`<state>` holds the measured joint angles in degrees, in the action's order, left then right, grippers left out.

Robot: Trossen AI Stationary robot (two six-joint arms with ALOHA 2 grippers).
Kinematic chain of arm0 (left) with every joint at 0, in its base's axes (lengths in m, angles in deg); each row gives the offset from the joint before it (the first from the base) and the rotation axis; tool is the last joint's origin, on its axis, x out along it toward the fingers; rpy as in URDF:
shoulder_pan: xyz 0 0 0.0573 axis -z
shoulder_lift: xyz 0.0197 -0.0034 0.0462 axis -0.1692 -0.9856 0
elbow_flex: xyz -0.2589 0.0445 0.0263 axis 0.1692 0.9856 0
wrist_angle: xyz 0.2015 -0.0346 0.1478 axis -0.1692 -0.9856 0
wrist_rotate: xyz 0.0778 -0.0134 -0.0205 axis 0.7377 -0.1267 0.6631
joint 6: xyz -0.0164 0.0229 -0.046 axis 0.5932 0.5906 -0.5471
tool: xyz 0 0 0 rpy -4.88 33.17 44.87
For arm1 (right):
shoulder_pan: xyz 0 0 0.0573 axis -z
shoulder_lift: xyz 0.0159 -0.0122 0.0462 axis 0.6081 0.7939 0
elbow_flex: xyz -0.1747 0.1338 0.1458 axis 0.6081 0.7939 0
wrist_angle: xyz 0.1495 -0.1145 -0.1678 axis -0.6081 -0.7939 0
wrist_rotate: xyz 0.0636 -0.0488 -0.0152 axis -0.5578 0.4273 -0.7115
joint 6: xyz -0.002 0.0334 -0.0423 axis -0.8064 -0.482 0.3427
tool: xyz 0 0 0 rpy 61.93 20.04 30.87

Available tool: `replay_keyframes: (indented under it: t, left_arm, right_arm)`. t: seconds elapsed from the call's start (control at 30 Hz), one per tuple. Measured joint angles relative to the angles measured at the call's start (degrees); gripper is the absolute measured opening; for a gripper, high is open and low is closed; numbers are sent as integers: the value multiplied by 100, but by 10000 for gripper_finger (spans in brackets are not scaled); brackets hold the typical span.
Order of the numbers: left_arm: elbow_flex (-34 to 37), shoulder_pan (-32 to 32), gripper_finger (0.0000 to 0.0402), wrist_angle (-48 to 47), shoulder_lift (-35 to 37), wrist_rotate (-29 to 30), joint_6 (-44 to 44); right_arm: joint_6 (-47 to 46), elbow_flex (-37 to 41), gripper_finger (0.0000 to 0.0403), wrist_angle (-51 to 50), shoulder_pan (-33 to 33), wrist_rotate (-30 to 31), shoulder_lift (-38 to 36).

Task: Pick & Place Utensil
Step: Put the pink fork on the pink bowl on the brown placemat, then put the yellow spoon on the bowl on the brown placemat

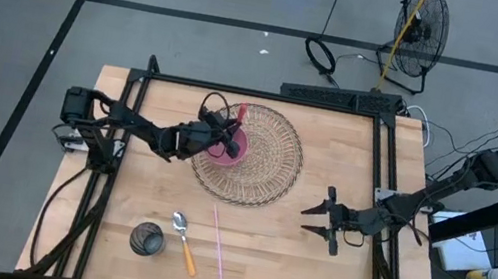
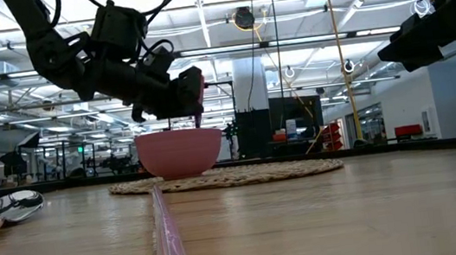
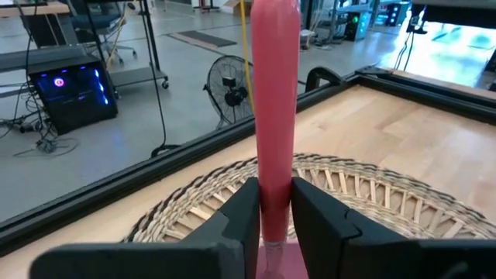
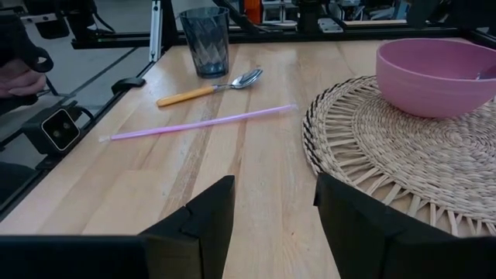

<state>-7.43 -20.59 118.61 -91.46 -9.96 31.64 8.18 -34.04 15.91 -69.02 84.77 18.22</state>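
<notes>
Your left gripper (image 1: 229, 136) is clamped on a pink-handled utensil (image 3: 277, 101), holding it upright over the pink bowl (image 2: 180, 153) on the woven mat (image 1: 269, 173). Right gripper (image 1: 315, 220) waits with jaws apart above bare table (image 1: 308, 271). Spoon (image 1: 183, 240), pink straw (image 1: 218, 249) and dark cup (image 1: 146, 239) sit near the front edge.

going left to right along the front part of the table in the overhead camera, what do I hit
Dark glass → spoon with the orange handle → pink straw → right gripper, open above bare wood.
</notes>
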Motion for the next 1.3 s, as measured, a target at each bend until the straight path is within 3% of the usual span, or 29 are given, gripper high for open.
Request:
replay_keyframes:
  t: [0.43,0.73,1.3]
  left_arm:
    - [0,0,45,-10,0,-2,6]
    - [-4,-52,57,-440,0,-22,-212]
    - [-2,364,38,-771,-2,-173,-288]
  right_arm:
    - [0,0,171,2,0,0,0]
    - [0,0,171,2,0,-2,0]
    - [-42,0,171,2,0,-2,0]
